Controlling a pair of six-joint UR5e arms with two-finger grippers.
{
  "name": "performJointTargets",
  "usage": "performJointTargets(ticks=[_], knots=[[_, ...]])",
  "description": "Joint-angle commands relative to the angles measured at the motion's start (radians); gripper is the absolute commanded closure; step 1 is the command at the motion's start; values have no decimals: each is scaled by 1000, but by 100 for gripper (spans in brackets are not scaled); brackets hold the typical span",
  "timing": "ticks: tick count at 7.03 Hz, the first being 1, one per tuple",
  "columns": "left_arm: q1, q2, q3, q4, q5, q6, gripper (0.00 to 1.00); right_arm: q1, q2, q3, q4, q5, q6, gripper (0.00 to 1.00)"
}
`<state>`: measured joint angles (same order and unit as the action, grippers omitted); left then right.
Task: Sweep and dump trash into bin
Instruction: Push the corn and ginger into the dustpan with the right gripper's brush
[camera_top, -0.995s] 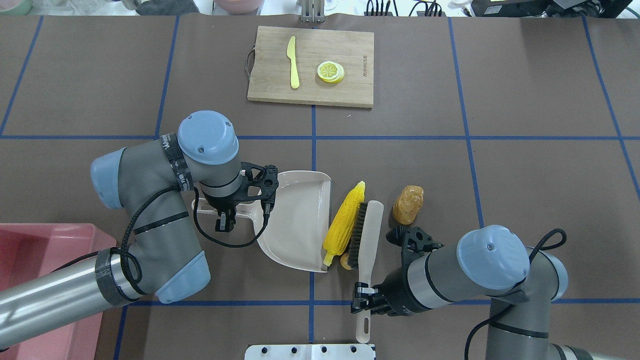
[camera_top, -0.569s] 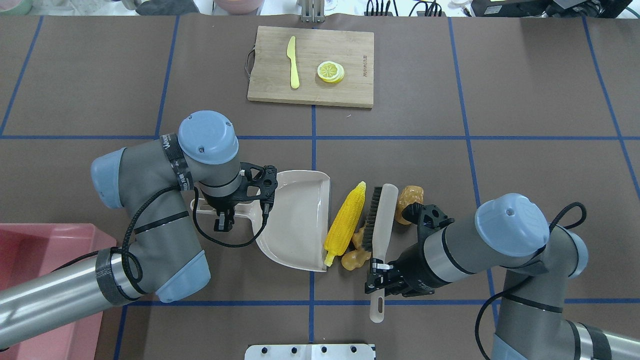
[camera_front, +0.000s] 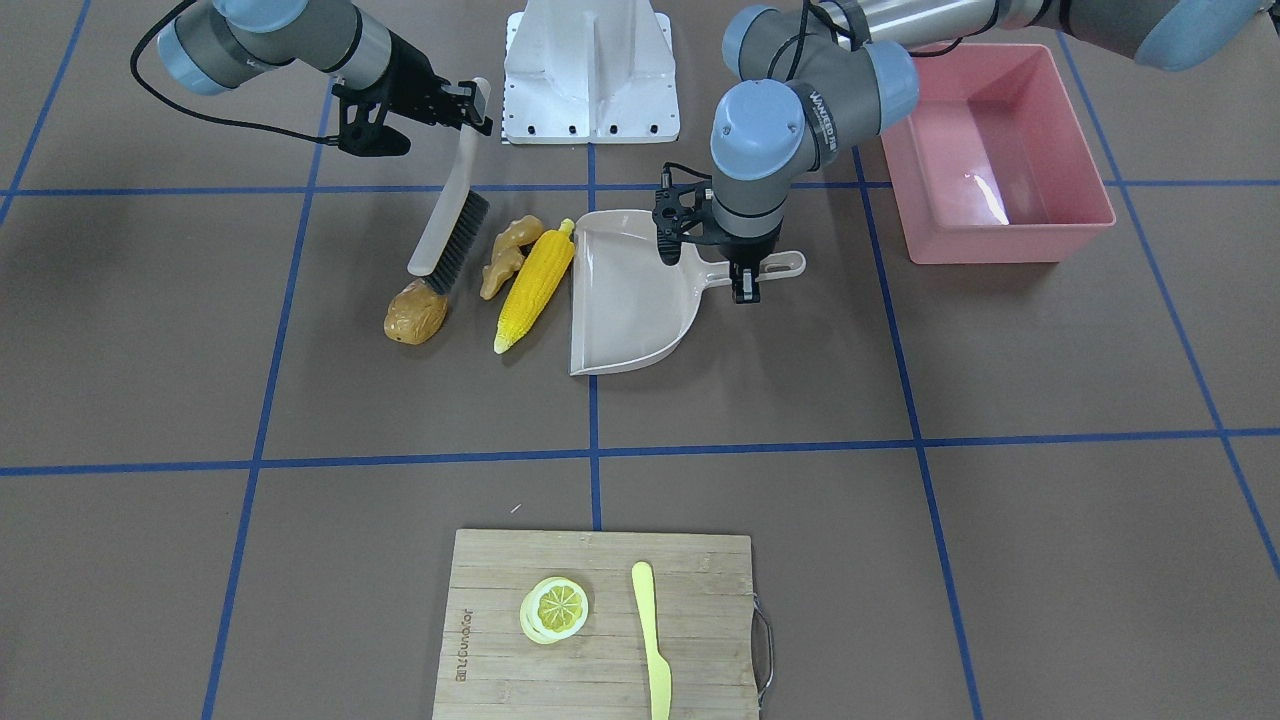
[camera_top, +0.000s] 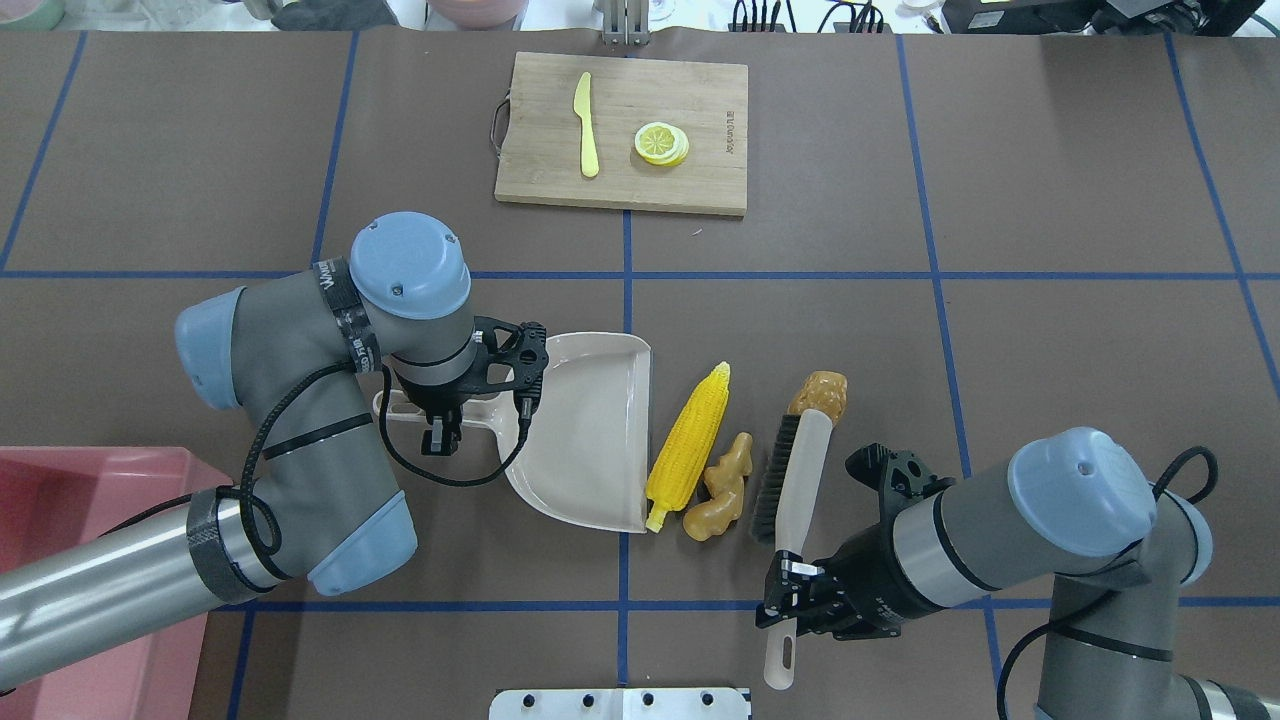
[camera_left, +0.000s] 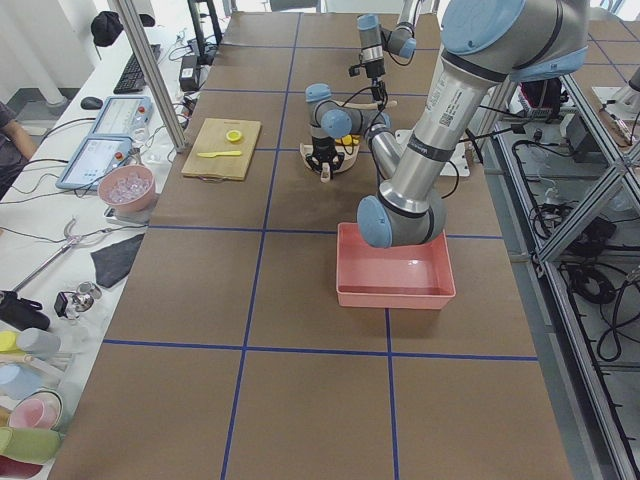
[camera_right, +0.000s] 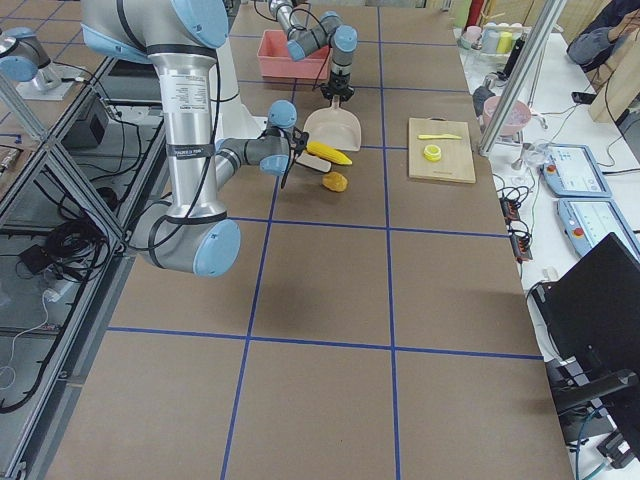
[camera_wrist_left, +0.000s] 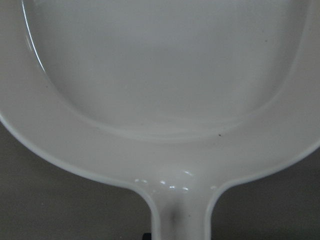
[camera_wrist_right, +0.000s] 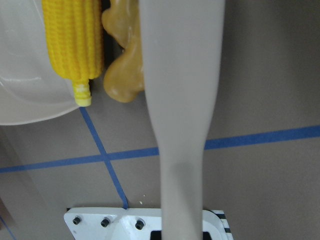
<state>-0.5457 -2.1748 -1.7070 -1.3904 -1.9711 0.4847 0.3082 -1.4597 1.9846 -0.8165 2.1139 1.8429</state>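
Right fingers (camera_top: 790, 592) are clamped on the brush (camera_top: 797, 470) handle. That leaves the whole head free, bristles facing the dustpan (camera_top: 590, 440). Left fingers (camera_top: 437, 437) are closed on the dustpan handle, which pins the pan flat with its open lip toward the trash so a push won't shove it away.

The corn (camera_top: 688, 450) lies along the lip, its stub end touching the pan's corner. The ginger (camera_top: 720, 490) is touching the corn, just inside the bristles. The potato (camera_top: 822, 393) sits at the brush's far tip, touching it and a bit to the outer side. My guess is a straight sweep may clip it or miss it, so the brush probably needs to get behind it first.

The pan is bare in the left wrist view, so nothing is collected yet. The bin (camera_front: 1000, 245) is empty, well apart on my left, past the dustpan arm.

The desk (camera_top: 1050, 180) is covered in brown paper with a blue tape grid, flat and matte. The board (camera_top: 700, 110) on the far side carries the knife (camera_top: 586, 125) and lemon slice (camera_top: 661, 143), which aren't trash.

Around the desk are aluminium frame rails, cables, tablets and a laptop on side tables. A person's arm shows at the edge.
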Motion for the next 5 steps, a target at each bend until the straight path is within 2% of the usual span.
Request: performJointTargets(ticks=[1, 3, 5], knots=[[-3, 0, 1, 5, 1, 0, 100, -49, 9, -18, 10, -8, 24, 100], [-5, -3, 9, 13, 2, 0, 100, -52, 79, -82, 8, -8, 26, 100], [-10, -5, 10, 18, 3, 0, 100, -43, 98, -90, 2, -6, 26, 100]])
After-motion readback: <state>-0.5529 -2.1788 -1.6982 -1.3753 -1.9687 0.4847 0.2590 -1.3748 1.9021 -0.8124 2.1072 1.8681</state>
